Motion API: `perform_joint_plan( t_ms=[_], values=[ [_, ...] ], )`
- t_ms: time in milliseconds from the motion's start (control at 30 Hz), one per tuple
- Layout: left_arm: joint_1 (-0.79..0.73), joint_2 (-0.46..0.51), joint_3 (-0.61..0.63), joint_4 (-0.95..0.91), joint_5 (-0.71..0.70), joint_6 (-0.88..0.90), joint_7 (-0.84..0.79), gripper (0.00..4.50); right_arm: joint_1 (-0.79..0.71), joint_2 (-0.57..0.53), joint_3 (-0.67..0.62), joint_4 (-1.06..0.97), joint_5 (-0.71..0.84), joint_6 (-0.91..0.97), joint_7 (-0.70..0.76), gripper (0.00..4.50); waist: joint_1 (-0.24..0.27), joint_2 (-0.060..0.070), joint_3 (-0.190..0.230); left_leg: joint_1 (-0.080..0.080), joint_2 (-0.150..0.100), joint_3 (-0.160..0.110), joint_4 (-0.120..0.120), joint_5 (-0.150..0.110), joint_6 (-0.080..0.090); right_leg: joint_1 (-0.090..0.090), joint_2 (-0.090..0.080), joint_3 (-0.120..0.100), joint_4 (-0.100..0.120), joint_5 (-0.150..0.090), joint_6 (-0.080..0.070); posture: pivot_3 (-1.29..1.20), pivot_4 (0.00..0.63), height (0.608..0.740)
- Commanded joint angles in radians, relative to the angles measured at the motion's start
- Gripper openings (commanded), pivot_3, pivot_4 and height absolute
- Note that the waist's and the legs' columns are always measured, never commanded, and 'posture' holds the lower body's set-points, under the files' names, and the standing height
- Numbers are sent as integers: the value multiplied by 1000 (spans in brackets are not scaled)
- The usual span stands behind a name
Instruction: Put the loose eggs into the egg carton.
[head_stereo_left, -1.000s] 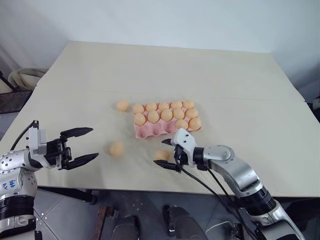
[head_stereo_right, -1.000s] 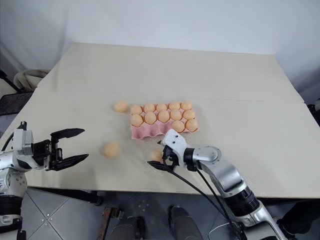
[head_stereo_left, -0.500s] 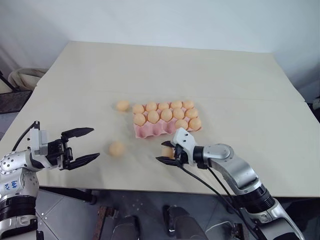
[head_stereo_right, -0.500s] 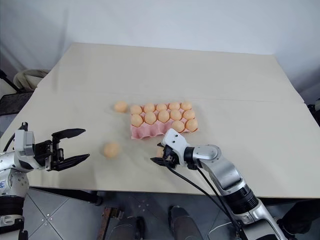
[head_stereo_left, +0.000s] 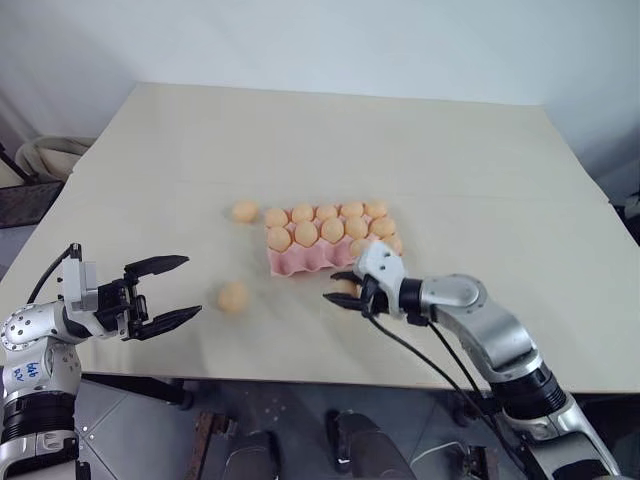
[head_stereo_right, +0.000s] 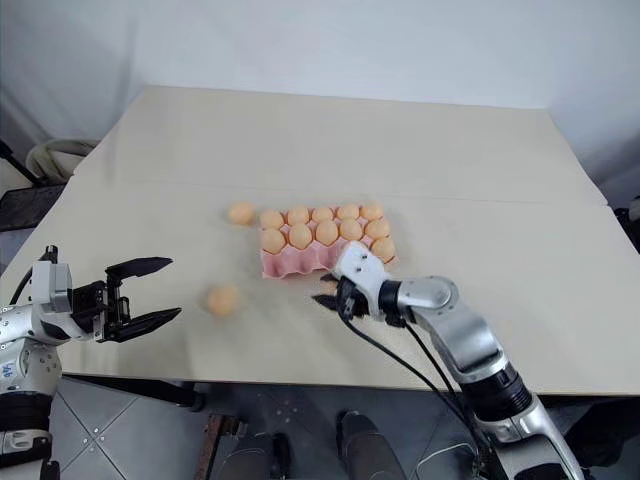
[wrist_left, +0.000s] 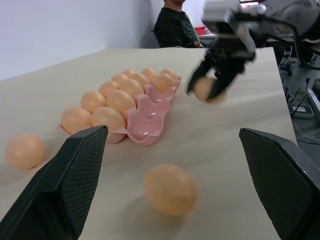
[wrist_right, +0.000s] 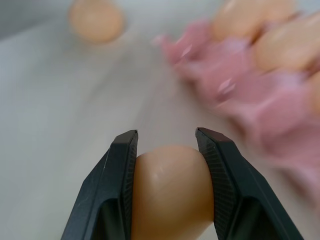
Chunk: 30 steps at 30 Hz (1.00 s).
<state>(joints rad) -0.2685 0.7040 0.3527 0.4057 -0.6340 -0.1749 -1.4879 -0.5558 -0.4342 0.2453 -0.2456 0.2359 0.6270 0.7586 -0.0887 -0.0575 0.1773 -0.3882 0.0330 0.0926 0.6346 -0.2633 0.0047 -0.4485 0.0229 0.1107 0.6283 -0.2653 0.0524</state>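
Left gripper (head_stereo_left: 168, 293) hangs wide open, left of the egg carton (head_stereo_left: 300, 260). One loose egg (head_stereo_left: 233, 296) lies off its near-left corner, another (head_stereo_left: 244, 211) beside its far-left corner. Right gripper (head_stereo_right: 328, 296) pinches an egg (wrist_right: 170, 192) at the carton's near edge; next, an empty front cup.

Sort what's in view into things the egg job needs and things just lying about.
Belongs to the job:
- egg carton, near row still has empty cups
- egg clamped in the right end effector
- loose egg on the table
- loose egg beside the carton's left end
- left end effector, open

Lying about:
- table
- person seated beyond the table
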Motion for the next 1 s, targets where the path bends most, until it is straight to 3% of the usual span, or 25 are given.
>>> perform_joint_plan(
  t_ms=[33,233,633,900,933,1000],
  values=[
    [-23,-5,7,-1,6,-14,1,4500,-88,46,-53,21,3,-27,-53,1553,1,0,0,0,0,0,0,0,0,0,0,0,0,0,0,0,150,740],
    [-34,-16,8,3,16,-15,4,4500,-165,113,-61,168,-37,-114,-106,1553,3,0,0,-1,0,-1,-2,0,0,0,0,-2,-1,0,-1,0,150,740],
    [-18,-6,23,-9,16,-17,12,4500,-164,147,-23,352,-86,-261,-71,1553,-2,0,0,-1,0,0,-2,0,0,-2,-2,-3,1,0,-1,0,150,740],
    [-20,-5,25,-3,18,-24,16,4500,-161,145,-29,343,-89,-274,-50,4226,-1,0,0,-2,0,0,-2,0,0,-2,-2,-3,0,0,-1,0,150,740],
    [-20,-5,25,-3,18,-25,16,4500,-159,140,-32,332,-86,-270,-46,4467,-1,0,0,-2,0,0,-2,0,0,-2,-2,-3,0,0,-1,0,150,740],
    [-21,-6,25,-1,19,-26,19,4500,-156,132,-40,312,-79,-261,-37,4467,-1,0,0,-2,0,0,-2,0,0,-2,-2,-3,0,0,-1,0,150,740]
  ],
)
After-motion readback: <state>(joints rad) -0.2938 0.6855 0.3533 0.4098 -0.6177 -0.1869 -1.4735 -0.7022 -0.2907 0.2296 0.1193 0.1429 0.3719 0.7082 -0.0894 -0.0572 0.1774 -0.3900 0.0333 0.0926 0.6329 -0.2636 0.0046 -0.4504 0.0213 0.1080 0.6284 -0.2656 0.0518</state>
